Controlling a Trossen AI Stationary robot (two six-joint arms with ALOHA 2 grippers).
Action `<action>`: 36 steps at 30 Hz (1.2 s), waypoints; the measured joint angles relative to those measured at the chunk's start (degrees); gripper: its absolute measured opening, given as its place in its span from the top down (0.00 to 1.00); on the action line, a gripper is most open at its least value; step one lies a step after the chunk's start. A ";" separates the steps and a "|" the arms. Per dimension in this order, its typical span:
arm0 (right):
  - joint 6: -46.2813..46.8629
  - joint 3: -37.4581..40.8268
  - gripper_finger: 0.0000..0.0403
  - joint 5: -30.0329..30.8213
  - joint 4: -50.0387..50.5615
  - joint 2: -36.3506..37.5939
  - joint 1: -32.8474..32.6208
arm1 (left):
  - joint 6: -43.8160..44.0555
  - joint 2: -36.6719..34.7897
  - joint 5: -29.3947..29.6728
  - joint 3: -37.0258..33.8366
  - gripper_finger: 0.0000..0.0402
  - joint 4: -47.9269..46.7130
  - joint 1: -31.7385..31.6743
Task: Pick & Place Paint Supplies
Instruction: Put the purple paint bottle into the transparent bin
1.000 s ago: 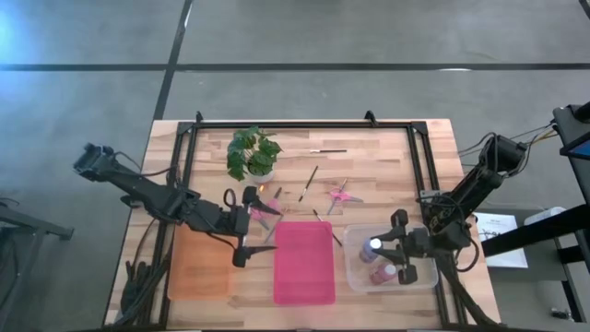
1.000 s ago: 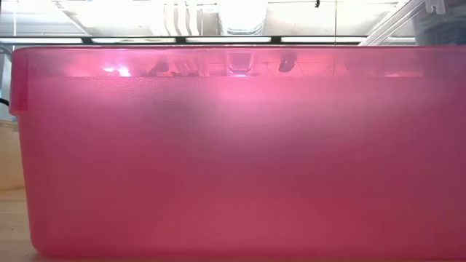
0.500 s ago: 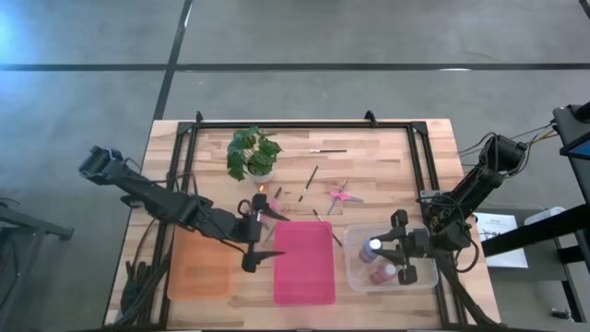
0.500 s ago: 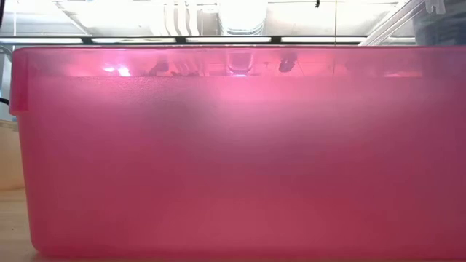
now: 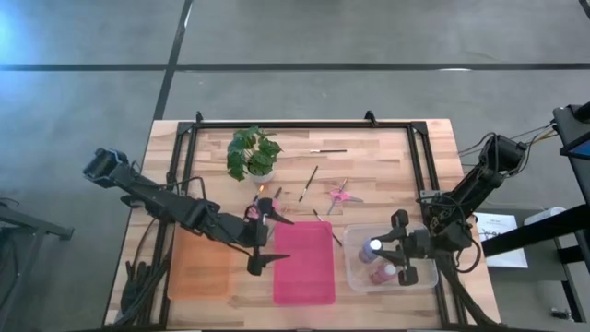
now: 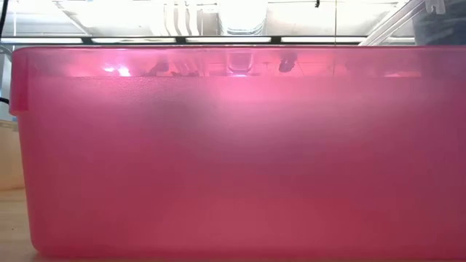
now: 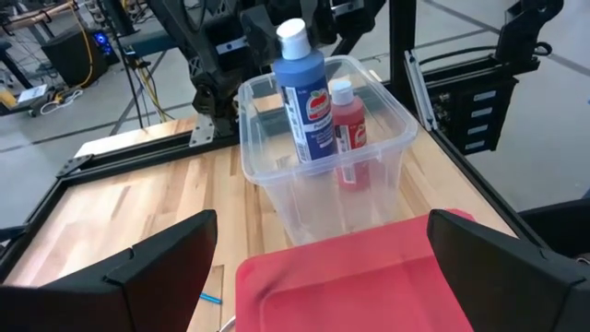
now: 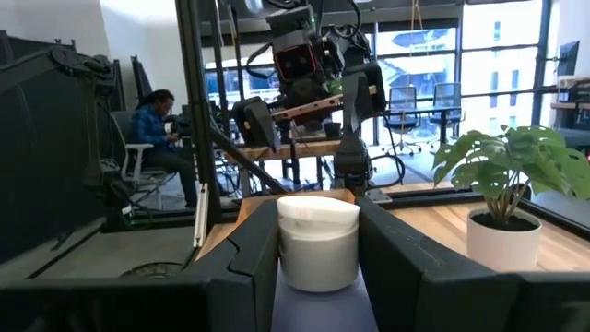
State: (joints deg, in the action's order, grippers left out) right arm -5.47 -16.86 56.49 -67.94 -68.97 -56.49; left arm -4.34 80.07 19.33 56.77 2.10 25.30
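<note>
- Pink plastic bin (image 5: 304,261) sat at the front middle of the wooden desk (image 5: 387,157), with an orange bin (image 5: 198,267) to its left and a clear tub (image 5: 355,267) to its right.
- Left gripper (image 5: 263,235) hung over the pink bin's left edge, jaws spread wide apart and nothing between them.
- Right gripper (image 5: 398,247) was at the clear tub, jaws clamped on the white cap of the blue paint bottle (image 7: 304,92), which stood upright inside the tub.
- Red paint bottle (image 7: 348,124) stood upright in the same tub, just beside the blue one.
- Pink-handled scissors (image 5: 340,195) lay out on the desk behind the tub, and another pink pair (image 5: 261,210) lay right by the left gripper.
- Thin brushes were scattered mid-desk: one (image 5: 309,183) near the potted plant (image 5: 253,152), one (image 5: 330,150) further back, one (image 5: 323,224) by the pink bin's back corner.
- Low view was pretty much all pink bin wall, so no help there.
- Right wrist view caught a person (image 8: 155,124) seated off in the room.
</note>
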 joint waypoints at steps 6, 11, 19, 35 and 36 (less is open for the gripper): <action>-1.53 -0.72 0.72 0.00 0.01 -0.02 0.00 | -0.06 0.00 0.00 0.00 0.00 0.03 0.00; -6.58 -3.86 0.72 -3.07 -0.26 0.00 0.00 | -0.18 0.14 -0.67 -0.53 0.00 3.39 -0.02; -19.14 -12.02 0.72 -8.12 -0.36 -0.02 0.80 | -3.28 0.46 -5.04 -5.75 0.00 16.01 -0.17; -24.33 -26.22 0.72 -25.02 7.59 -0.15 13.69 | -6.19 14.02 -7.17 -1.23 0.10 29.18 -1.60; -23.56 -26.37 0.72 -26.31 7.74 -0.15 14.27 | -6.48 15.12 -7.15 -0.18 0.13 29.19 -1.82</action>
State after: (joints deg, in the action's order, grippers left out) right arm -29.03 -43.24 30.18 -60.20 -69.12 -42.21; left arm -10.82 95.19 12.19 56.59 31.29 23.48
